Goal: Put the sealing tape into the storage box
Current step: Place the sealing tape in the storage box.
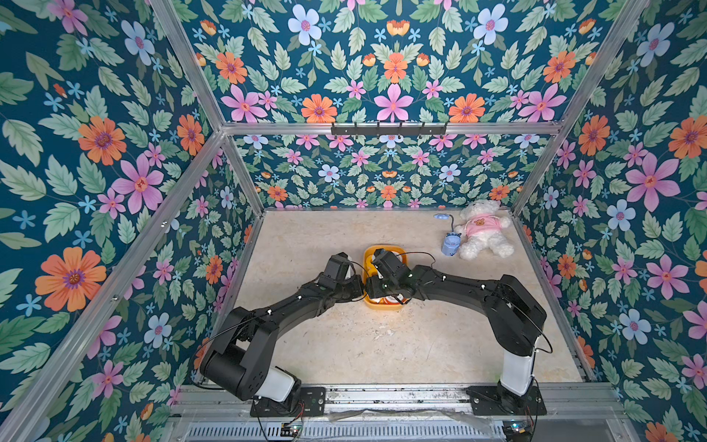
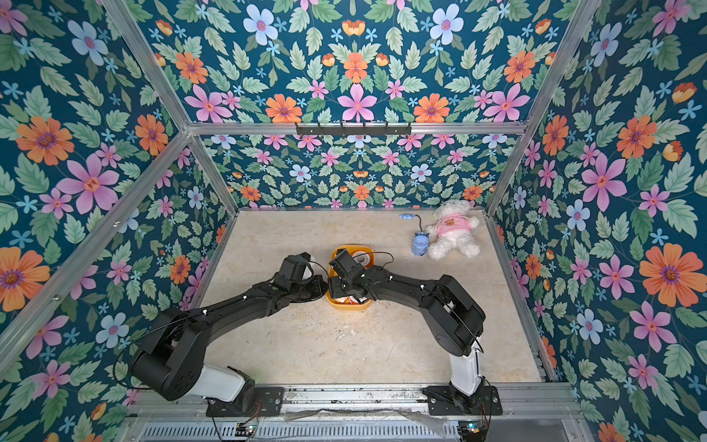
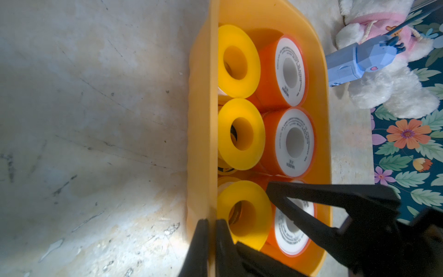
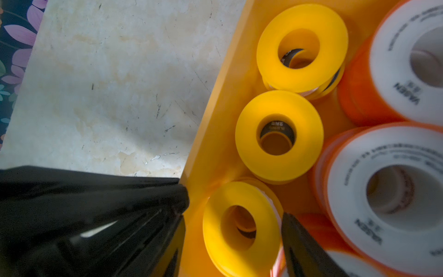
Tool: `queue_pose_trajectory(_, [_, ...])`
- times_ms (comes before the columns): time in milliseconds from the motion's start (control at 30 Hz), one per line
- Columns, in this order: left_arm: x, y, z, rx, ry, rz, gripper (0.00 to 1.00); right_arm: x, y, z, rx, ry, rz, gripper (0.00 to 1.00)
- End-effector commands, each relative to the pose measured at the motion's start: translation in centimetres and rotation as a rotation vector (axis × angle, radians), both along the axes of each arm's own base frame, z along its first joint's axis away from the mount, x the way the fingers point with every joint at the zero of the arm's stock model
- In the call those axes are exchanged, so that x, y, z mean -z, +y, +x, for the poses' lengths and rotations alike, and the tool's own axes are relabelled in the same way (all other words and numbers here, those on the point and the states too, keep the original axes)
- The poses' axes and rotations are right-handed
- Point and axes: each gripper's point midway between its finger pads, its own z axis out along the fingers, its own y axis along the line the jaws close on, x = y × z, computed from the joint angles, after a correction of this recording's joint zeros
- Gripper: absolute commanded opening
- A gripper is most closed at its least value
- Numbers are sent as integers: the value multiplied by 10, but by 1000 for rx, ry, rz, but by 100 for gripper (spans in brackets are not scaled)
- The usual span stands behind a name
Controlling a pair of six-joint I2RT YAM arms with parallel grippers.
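The shallow yellow-orange plastic storage box sat mid-bench on the beige marbled bench, with both arms meeting over it. The left pincer was pressed together on the box's long side wall near one end, one finger inside and one outside, apparently steadying the box.

The right pincer hung over that same end with its fingers spread, one by the wall and the other between the two rows. Between them lay a plain yellow plastic roll of sealing tape, flat in the box. Whether a finger was touching it could not be told.

That roll ended a row of three yellow rolls along the held wall. Smaller black-and-yellow rings showed through the holes of at least two of them. The other row held three white-faced rolls with orange rims, which looked stacked on more of the same kind.

In both top views no roll lay loose on the bench, though the arms hid part of it. A white plush bear in a pink shirt and a blue gadget lay well apart, near the far corner.

The step in hand looked like the release of the last roll, so the task seemed all but done. The next move called for the right pincer to rise straight up with its fingers wide, so that neither caught the yellow roll or its orange-rimmed neighbour. Only then should the left pincer let go of the wall and draw away, without dragging the box.
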Motion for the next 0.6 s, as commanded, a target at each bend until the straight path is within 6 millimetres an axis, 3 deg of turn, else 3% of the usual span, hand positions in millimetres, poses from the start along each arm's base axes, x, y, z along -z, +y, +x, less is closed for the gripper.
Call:
queue_pose_trajectory(0, [-7, -1, 2, 17, -29, 4, 9, -13, -2, 2, 13, -32, 18, 68])
queue_pose_trajectory(300, [-26, -1, 5, 19, -69, -4, 20, -56, 1, -3, -3, -94, 146, 66])
queue_pose_trajectory(467, [-31, -1, 5, 20, -80, -4, 24, -54, 2, -5, -10, -81, 154, 55])
queue_pose_trajectory(567, [-30, 0, 5, 17, -79, 2, 24, -42, 2, -7, -16, -51, 136, 47])
